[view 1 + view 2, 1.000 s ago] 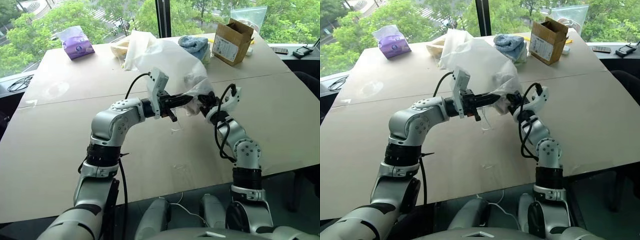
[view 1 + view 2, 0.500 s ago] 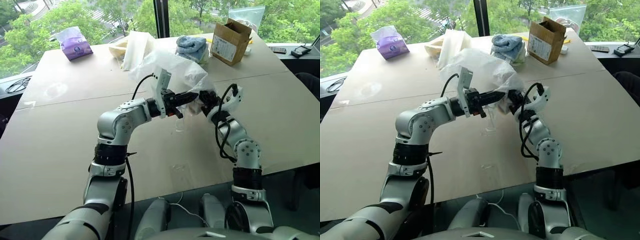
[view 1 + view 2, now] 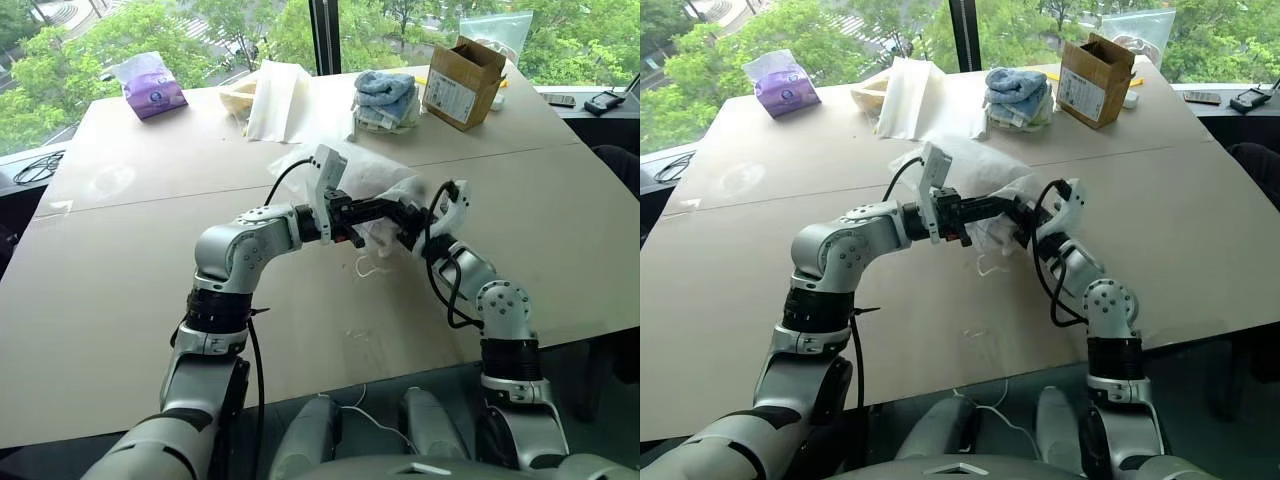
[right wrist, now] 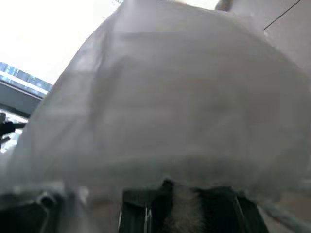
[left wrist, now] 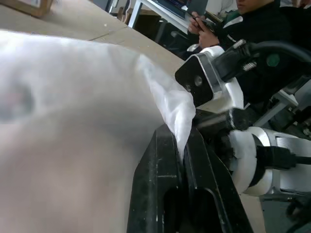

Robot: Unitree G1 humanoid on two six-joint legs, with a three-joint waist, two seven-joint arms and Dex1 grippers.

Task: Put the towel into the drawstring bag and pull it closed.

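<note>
The drawstring bag (image 3: 365, 180), thin white fabric, lies slumped on the table (image 3: 150, 290) between my two arms. Its mouth edge is bunched where the grippers meet. My left gripper (image 3: 392, 211) reaches in from the left, shut on that edge; in the left wrist view the black fingers (image 5: 167, 160) pinch a fold of the bag (image 5: 73, 116). From the right, my right gripper (image 3: 412, 224) is shut on the same bunched edge, and the fabric (image 4: 184, 107) drapes over it. A loop of white cord (image 3: 368, 268) hangs below onto the table. The towel is visible.
Along the table's far side stand a purple tissue pack (image 3: 152, 88), folded cream cloth (image 3: 275, 100), stacked blue and white towels (image 3: 385, 95), a cardboard box (image 3: 462, 70) and a clear plastic bag (image 3: 497, 30). A person with a phone (image 5: 243, 19) sits beyond the table.
The bag, held up and billowing a second ago, has sunk and collapsed onto the table. Both grippers have come down a little, still gripping its edge.
</note>
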